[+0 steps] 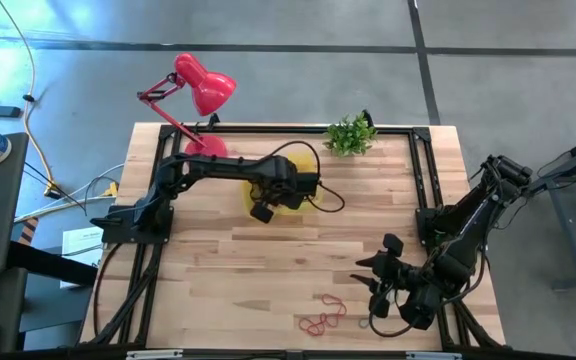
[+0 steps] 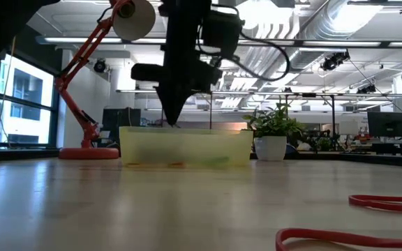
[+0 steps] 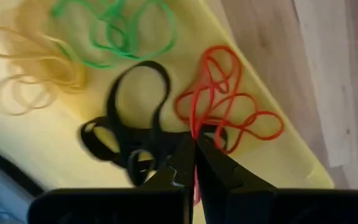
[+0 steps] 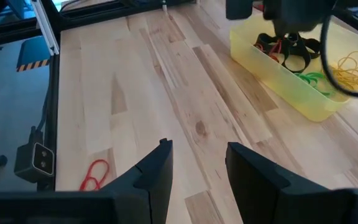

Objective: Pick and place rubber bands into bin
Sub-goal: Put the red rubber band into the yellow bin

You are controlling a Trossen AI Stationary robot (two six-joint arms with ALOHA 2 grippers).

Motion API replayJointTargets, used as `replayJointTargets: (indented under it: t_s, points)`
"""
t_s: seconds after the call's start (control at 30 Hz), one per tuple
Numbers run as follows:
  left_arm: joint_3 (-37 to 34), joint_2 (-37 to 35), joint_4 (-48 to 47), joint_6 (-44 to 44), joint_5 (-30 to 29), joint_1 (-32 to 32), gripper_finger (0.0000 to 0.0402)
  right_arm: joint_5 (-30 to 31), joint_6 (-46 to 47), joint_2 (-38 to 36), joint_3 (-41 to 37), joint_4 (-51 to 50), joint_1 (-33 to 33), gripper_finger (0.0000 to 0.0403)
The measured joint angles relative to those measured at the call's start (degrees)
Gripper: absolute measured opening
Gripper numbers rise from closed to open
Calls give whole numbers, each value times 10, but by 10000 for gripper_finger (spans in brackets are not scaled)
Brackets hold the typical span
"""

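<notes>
Two arms are being shown over a pale wood table (image 1: pixel 218 250), and plenty of bare board is being left open across the middle and the left front. The table's back edge is being crowded by a red lamp (image 1: pixel 193 90) at the left and a small potted plant (image 1: pixel 350 135) near the middle; the black frame rails are being run along both sides. Beyond the table a grey floor is being seen from above, and in the low view an office with ceiling ducts and monitors is being shown.

The bin (image 1: pixel 303 160) is being kept near the back centre, just ahead of the lamp's base. The left gripper (image 3: pixel 194 149) is being held just over it, jaws pressed fully together, with a red band (image 3: pixel 229 106) being pinched at the tips. Black bands (image 3: pixel 132 124) are lying just below those tips, green bands (image 3: pixel 120 28) and tan bands (image 3: pixel 30 68) farther along the bin floor.

The right gripper (image 4: pixel 197 162) is being held high over the front right of the table, well apart from the bin, jaws parted with nothing between them. Loose red bands (image 1: pixel 325 312) are being left on the board near the front edge, just to its left.
</notes>
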Motion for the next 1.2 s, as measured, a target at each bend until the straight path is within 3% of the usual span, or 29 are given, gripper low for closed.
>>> replayJointTargets:
  t_s: [0.4, 0.9, 1.2]
  points:
    - [-22, -3, 27, -33, -4, -11, 13, -4, 1, 0, 0, 4, -16, 139]
    - [-22, -17, 23, -33, 6, -18, 110, -4, -4, 0, 0, 2, -19, 139]
    - [-21, -97, 97, -52, 20, -87, 97, -4, -17, 0, 0, 0, -19, 139]
